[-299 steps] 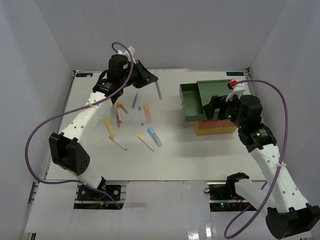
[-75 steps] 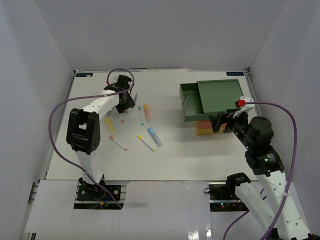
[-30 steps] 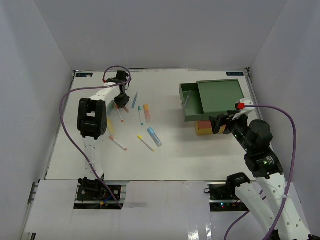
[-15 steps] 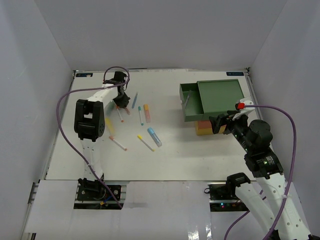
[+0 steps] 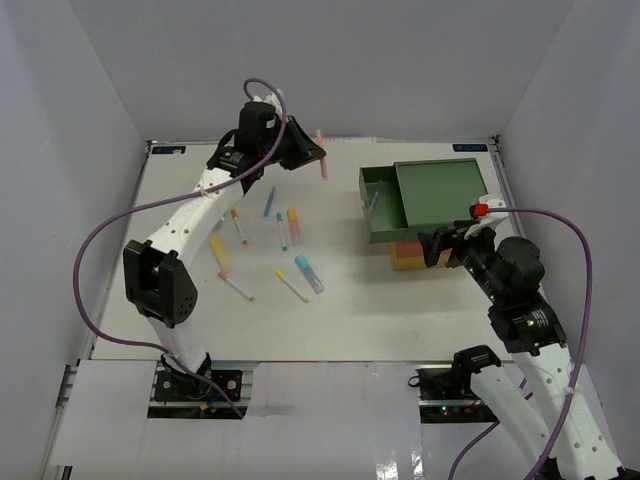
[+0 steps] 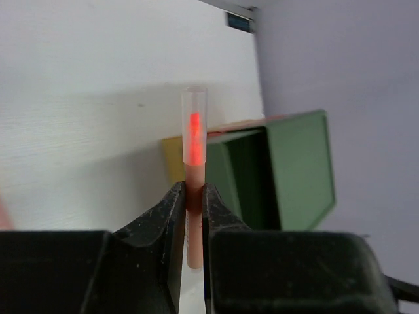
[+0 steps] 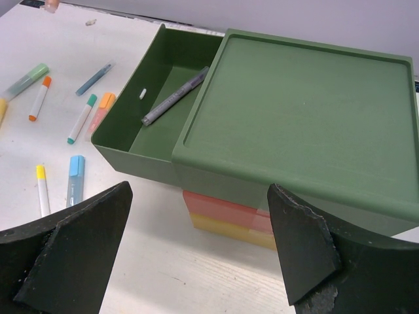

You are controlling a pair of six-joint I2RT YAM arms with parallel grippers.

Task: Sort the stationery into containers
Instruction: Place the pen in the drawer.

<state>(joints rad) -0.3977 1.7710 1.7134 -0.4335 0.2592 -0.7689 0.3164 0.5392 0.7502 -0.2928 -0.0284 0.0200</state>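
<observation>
The left tool [image 5: 312, 157] is clamped tight on a pink-orange pen [image 6: 194, 149], held up off the surface [image 5: 350, 300] near its far edge. The pen's long axis runs crosswise to the fingers [image 6: 169, 212]. Its clear cap, with a red tip inside, points toward the far wall. The rear end sticks out past the jaws on the other side. From above, the pen reads as a short, nearly upright streak just left of the green drawer [image 7: 134, 140].

That drawer is pulled out leftward from under the green top [image 7: 294, 111], its side wall facing the pen. A grey pen [image 7: 173, 97] lies slanted inside it. Beneath sit the red-orange drawer [image 7: 222, 210] and the yellow drawer [image 7: 229, 232], both pushed in.

The right tool [image 7: 200, 190] hangs in front of the stack with its jaws spread wide, holding nothing.

The rest of the stationery lies scattered on the surface: a blue pen [image 5: 269, 201], an orange marker [image 5: 294, 222], a teal-tipped pen [image 5: 282, 231], an orange-tipped pen [image 5: 238, 226], a yellow marker [image 5: 218, 250], a blue marker [image 5: 309, 273], and a yellow-tipped pen [image 5: 291, 285].
</observation>
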